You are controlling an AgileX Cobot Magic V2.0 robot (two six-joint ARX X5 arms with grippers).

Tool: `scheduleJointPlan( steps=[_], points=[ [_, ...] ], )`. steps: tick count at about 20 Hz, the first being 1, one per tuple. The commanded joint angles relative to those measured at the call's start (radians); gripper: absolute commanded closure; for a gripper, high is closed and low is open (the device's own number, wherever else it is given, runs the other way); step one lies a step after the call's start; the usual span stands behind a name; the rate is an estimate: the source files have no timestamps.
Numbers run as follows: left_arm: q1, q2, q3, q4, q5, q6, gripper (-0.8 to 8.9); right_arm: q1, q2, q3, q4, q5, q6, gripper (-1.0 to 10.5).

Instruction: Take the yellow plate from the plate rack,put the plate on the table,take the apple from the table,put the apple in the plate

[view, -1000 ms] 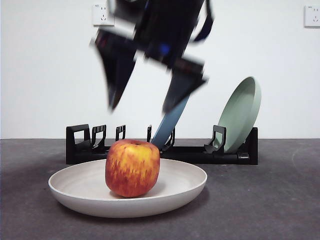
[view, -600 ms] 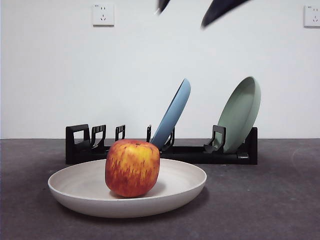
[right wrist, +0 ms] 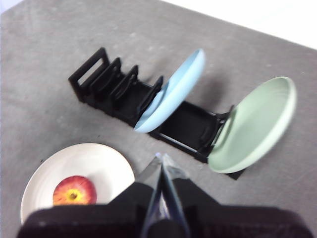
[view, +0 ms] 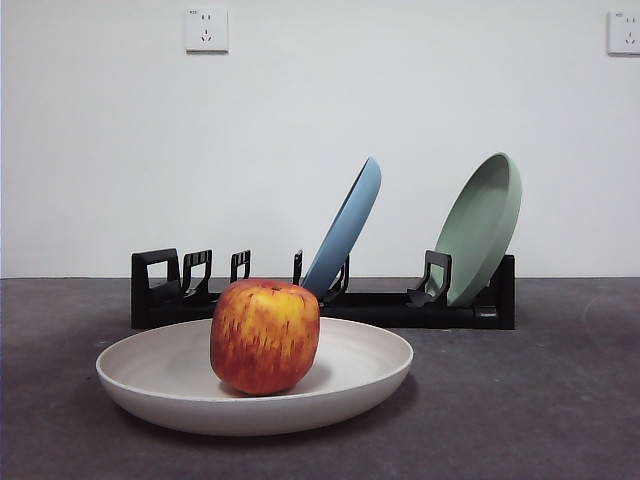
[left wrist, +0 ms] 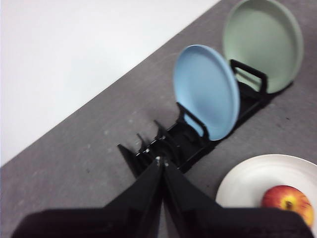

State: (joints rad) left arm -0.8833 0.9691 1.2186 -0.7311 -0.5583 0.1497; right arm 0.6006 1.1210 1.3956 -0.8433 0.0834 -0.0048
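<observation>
The apple (view: 264, 335), red streaked with yellow, sits in the cream yellow plate (view: 350, 378), which lies flat on the dark grey table (view: 540, 410) in front of the black plate rack (view: 380, 305). The apple also shows in the left wrist view (left wrist: 289, 202) and the right wrist view (right wrist: 73, 190), on the plate (left wrist: 247, 181) (right wrist: 99, 161). My left gripper (left wrist: 161, 161) is shut and empty, high above the rack (left wrist: 163, 144). My right gripper (right wrist: 161, 157) is shut and empty, high above the rack (right wrist: 114, 89). Neither gripper shows in the front view.
A blue plate (view: 345, 232) and a sage-green plate (view: 482, 228) lean in the rack's slots. They also show in the left wrist view (left wrist: 205, 89) (left wrist: 262, 42) and the right wrist view (right wrist: 173, 91) (right wrist: 255, 124). A white wall with two sockets (view: 206, 30) stands behind.
The dark arm that hung above the apple and the rack has risen up and out of the front view. The apple, plate and rack have not moved.
</observation>
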Motion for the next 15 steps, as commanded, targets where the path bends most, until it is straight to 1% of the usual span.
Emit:
scheduleJointPlan(
  steps=[1, 4, 6, 9, 10, 12, 13, 15],
  points=[
    [0.099, -0.043, -0.045, 0.032, 0.067, 0.005, 8.23, -0.005, -0.069, -0.087, 0.032, 0.006, 0.004, 9.6],
    [0.211, -0.119, -0.185, 0.114, 0.159, -0.029, 8.23, -0.005, -0.18, -0.261, 0.129, 0.058, 0.032, 9.6],
    [0.25, -0.19, -0.317, 0.196, 0.185, -0.066, 8.23, -0.005, -0.264, -0.407, 0.23, 0.057, 0.076, 9.6],
    [0.27, -0.309, -0.525, 0.329, 0.202, -0.14, 8.23, -0.005, -0.381, -0.628, 0.373, 0.058, 0.134, 9.6],
    [0.27, -0.349, -0.587, 0.369, 0.206, -0.151, 8.23, -0.005, -0.415, -0.695, 0.417, 0.056, 0.164, 9.6],
    [0.27, -0.418, -0.687, 0.433, 0.273, -0.198, 8.23, -0.003, -0.468, -0.801, 0.48, 0.058, 0.22, 9.6],
    [0.27, -0.438, -0.717, 0.443, 0.295, -0.207, 8.23, -0.003, -0.475, -0.824, 0.478, 0.066, 0.234, 9.6],
    [0.269, -0.443, -0.726, 0.4, 0.305, -0.212, 8.19, -0.004, -0.469, -0.825, 0.452, 0.138, 0.235, 9.5]
  ],
)
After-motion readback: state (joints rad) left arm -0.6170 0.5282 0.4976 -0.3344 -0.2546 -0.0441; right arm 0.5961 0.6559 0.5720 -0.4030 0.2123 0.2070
